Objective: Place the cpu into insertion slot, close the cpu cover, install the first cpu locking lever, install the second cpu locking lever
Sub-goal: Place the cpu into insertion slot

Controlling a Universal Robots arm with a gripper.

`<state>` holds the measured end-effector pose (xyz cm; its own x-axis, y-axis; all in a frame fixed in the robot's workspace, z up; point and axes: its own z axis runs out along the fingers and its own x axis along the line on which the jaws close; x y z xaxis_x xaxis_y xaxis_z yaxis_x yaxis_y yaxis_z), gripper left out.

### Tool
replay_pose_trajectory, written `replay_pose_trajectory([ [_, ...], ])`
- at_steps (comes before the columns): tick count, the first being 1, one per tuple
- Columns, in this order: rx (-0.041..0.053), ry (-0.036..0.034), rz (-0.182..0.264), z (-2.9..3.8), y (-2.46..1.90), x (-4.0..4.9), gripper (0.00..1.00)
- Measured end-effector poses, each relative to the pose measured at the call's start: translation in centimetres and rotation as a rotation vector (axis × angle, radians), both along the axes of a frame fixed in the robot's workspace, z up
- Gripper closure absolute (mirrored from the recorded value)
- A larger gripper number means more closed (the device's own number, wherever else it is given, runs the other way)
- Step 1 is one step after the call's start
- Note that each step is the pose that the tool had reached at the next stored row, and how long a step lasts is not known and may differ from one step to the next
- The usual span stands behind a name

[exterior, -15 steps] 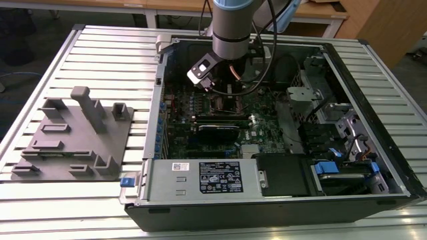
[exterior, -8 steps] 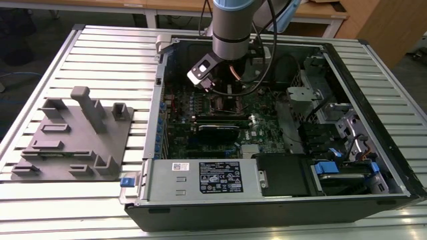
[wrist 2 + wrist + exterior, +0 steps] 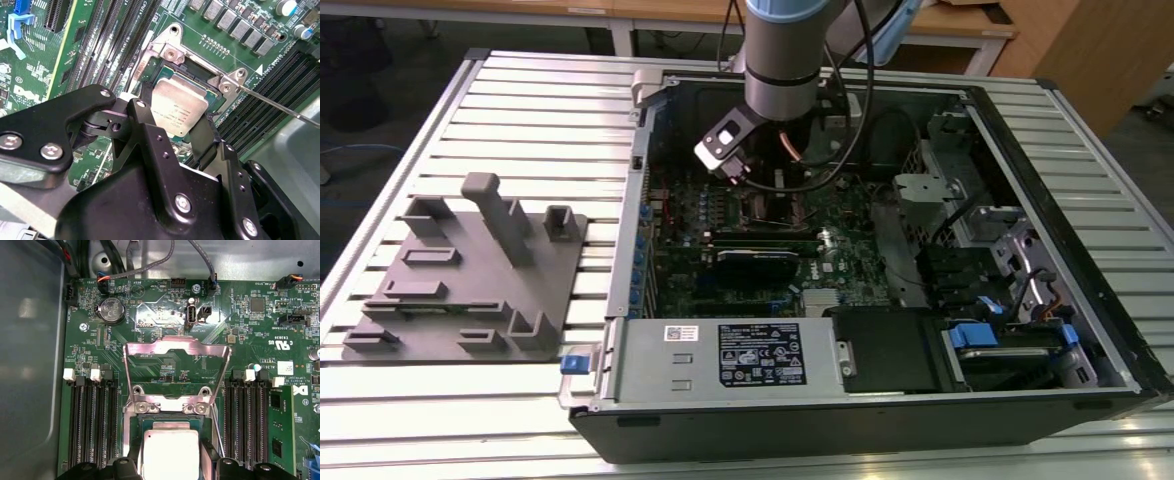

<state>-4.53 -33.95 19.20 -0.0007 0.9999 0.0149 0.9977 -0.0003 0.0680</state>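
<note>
The cpu (image 3: 180, 107), a square chip with a silvery top, sits over the insertion slot (image 3: 192, 75), whose dark frame shows around it. My gripper (image 3: 175, 122) straddles the chip, its black fingers (image 3: 146, 117) pressed against two opposite edges, shut on it. In the first wrist view the cpu (image 3: 170, 447) lies between the gripper (image 3: 170, 467) fingers, just below the slot's edge (image 3: 165, 419). The cpu cover (image 3: 175, 346), a thin silvery frame, stands swung open on its hinge. In the exterior view the gripper (image 3: 744, 180) hangs low over the green motherboard (image 3: 734, 250).
A thin wire lever (image 3: 280, 107) sticks out sideways from the socket. Black memory slots (image 3: 92, 425) flank it on both sides. The open case wall (image 3: 1067, 200), cables (image 3: 854, 140) and power supply (image 3: 720, 355) surround the board. A grey fixture plate (image 3: 467, 270) lies at the exterior view's left.
</note>
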Motion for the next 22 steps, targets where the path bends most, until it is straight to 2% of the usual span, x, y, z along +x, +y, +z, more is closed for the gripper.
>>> replay_pose_trajectory([
  [11,-0.0004,0.0002,0.000,-0.20,0.00,0.00,0.46],
  [22,-0.0001,0.0001,0.000,0.07,0.00,0.01,0.46],
])
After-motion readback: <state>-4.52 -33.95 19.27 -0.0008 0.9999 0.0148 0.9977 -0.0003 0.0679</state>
